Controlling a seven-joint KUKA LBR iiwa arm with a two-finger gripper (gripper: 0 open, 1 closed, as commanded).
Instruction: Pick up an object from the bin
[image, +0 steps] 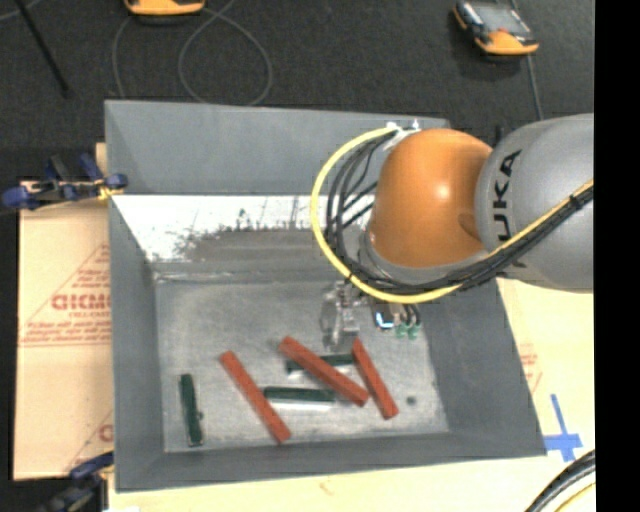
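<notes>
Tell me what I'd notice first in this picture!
The big orange-capped robot arm jumps out first, reaching in from the right. Its gripper hangs over crossed red sticks and dark green sticks in the grey bin, and one green stick lies alone at the left.

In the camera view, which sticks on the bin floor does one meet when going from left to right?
Lone dark green stick → left red stick → flat dark green stick → long middle red stick → right red stick.
</notes>
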